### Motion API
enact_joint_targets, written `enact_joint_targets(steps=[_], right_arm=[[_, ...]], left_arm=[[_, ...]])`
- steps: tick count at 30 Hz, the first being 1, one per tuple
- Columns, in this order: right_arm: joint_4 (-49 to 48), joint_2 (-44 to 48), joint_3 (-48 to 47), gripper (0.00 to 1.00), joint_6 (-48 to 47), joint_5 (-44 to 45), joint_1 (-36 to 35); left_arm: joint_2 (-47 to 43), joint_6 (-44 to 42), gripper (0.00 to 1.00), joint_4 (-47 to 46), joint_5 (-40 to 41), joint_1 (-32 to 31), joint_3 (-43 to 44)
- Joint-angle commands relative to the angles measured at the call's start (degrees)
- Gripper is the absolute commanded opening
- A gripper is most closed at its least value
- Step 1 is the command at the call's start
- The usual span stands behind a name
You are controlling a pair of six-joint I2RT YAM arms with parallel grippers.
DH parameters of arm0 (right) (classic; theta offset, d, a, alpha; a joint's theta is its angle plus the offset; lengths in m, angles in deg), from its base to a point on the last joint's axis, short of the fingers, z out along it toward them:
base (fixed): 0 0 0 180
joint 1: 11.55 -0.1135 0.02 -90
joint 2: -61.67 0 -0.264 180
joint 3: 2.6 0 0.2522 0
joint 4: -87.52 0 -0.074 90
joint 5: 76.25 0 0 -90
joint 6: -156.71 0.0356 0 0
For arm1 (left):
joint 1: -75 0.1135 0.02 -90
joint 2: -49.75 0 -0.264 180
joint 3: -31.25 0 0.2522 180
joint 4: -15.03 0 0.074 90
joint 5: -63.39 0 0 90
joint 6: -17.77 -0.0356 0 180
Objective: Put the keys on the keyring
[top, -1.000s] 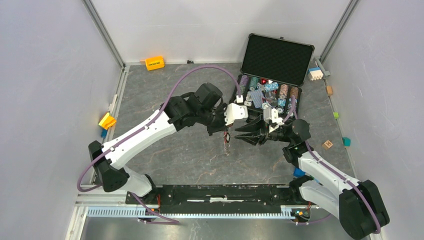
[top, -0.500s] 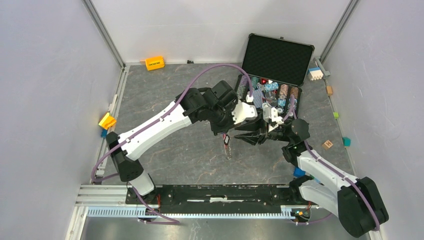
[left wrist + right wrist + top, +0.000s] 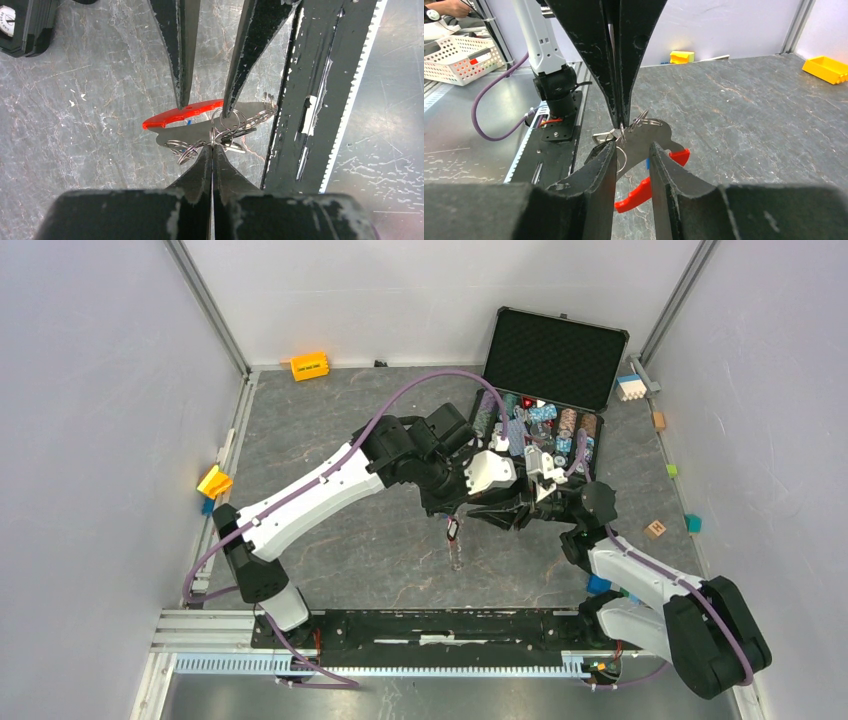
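Several tiny silver keys [image 3: 234, 131] hang bunched at the red-fobbed silver chain keyring [image 3: 182, 113], pinched above the counter [image 3: 75, 125] by my closed left pincer [image 3: 212, 148]. My right pincer [image 3: 631, 148] straddles it, part-open. Threading looks unfinished, I judge.

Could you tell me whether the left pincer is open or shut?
Shut: the left pincer shows no gap and pinches the keyring.

A silver metal keyring [image 3: 227, 122] with a bright red oval fob [image 3: 180, 114] and small silver keys [image 3: 600, 136] is shown against a grey marbled tabletop [image 3: 75, 100], between black, white-scuffed robot fingers [image 3: 182, 50], beneath a purple cable [image 3: 440, 372].
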Motion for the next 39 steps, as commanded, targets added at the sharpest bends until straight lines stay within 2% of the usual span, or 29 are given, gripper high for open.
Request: enact_joint_targets(steps=[1, 22, 30, 39], right_arm=[[-7.11, -0.05, 0.36, 0.35, 3.16, -1.26, -0.8], [-5.92, -1.25, -0.49, 0.27, 1.7, -2.59, -3.71], [-4.65, -1.6, -1.05, 0.19, 0.94, -2.37, -4.24], [-3.81, -1.5, -1.23, 0.18, 0.47, -2.19, -4.33]], left_arm=[[-0.57, 0.07, 0.02, -0.78, -2.52, -0.61, 1.62], [0.16, -0.44, 0.02, -0.8, -4.45, -1.13, 1.51], [0.18, -0.53, 0.02, -0.86, -4.98, -1.24, 1.12], [0.43, -0.65, 0.02, -0.86, -5.25, -1.51, 0.9]])
